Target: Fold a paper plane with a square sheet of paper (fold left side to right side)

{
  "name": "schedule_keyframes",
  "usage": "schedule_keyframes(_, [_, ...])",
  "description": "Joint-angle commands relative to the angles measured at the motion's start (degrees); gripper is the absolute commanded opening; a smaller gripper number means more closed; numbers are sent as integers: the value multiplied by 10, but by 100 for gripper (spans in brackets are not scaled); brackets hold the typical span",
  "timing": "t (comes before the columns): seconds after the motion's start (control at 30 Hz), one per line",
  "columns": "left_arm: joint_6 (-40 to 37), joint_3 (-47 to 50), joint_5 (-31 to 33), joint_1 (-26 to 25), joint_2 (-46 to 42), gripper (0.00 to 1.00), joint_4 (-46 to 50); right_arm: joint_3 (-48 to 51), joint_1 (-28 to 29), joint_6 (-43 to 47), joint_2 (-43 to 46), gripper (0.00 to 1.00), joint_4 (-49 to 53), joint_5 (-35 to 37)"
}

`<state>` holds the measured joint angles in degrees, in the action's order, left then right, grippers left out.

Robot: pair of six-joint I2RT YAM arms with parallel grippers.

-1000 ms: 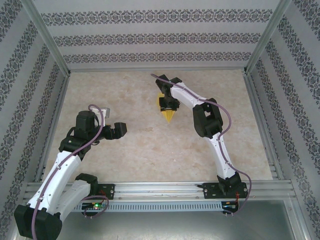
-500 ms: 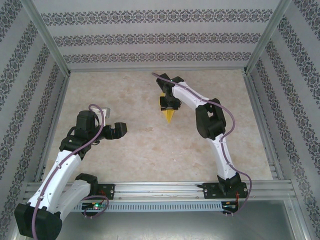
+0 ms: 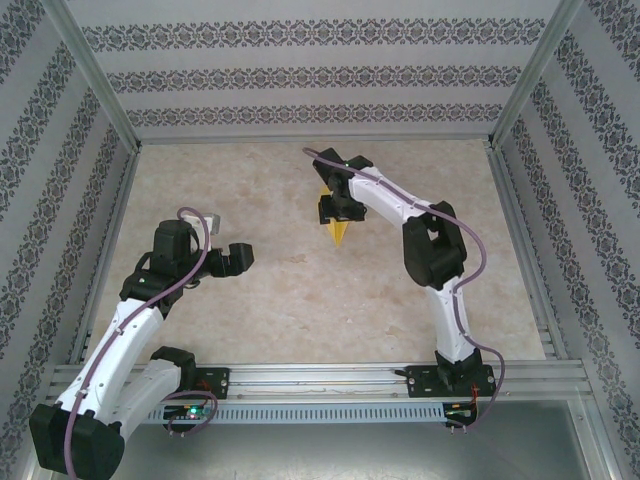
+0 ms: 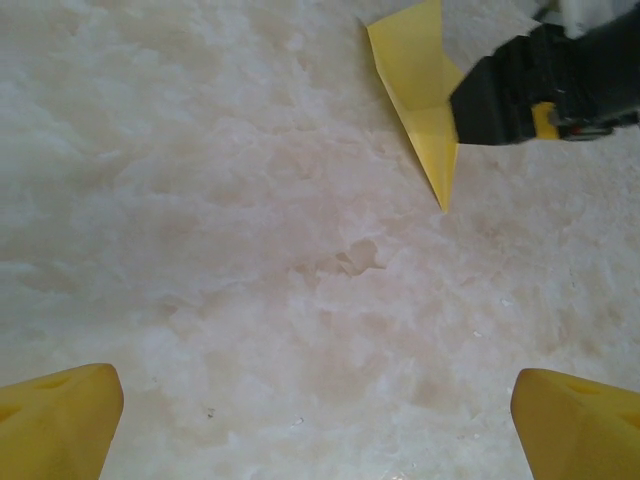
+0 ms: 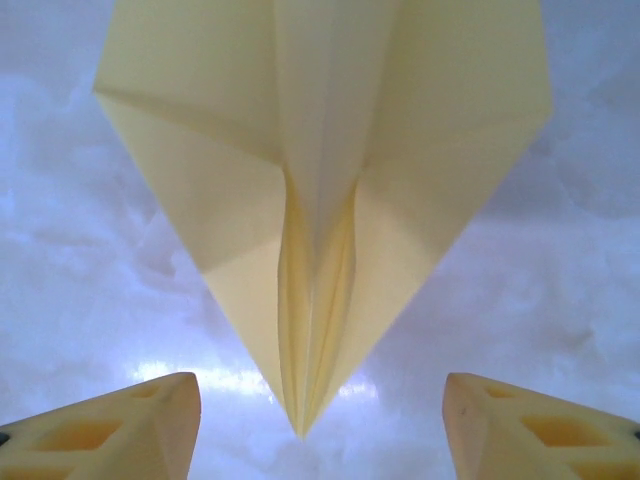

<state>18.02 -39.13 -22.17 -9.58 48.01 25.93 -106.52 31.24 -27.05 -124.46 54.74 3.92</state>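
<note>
Paper plane [image 3: 338, 232] lies flat on the table [image 3: 280, 300] in the upper middle of the top view. It is a narrow dart with its nose pointing to the lower edge of the frame and its centre crease slightly raised. Over the last second the right tool [image 3: 337, 214] above it has spread its fingers [image 5: 130, 430] from a narrow gap to a broad one. In the right wrist view they now stand clear on either side of the nose and touch no paper. I judge that to be a release: the folding looks finished and the plane has been left where it lies. The left tool [image 3: 238, 258], at middle left and well apart, is fully wide and empty above bare table.
</note>
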Motion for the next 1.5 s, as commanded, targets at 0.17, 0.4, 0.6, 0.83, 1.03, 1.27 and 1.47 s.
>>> schedule_keyframes(0.17, [15,20,106,13,-20,100,-70,174,4,7,200,98,-90,27])
schedule_keyframes(0.4, [32,32,124,17,-9,100,-119,309,-22,6,349,98,-166,0])
schedule_keyframes(0.6, [24,16,142,21,1,100,-113,424,-45,32,469,98,-238,21])
schedule_keyframes(0.83, [26,6,164,25,1,100,-114,573,-94,54,636,98,-351,36])
schedule_keyframes(1.03, [29,9,173,29,7,100,-119,680,-152,71,767,98,-415,83])
schedule_keyframes(1.27, [35,10,171,33,17,100,-128,783,-200,126,862,98,-493,128])
schedule_keyframes(1.47, [35,14,174,35,26,100,-134,864,-236,182,834,98,-602,162])
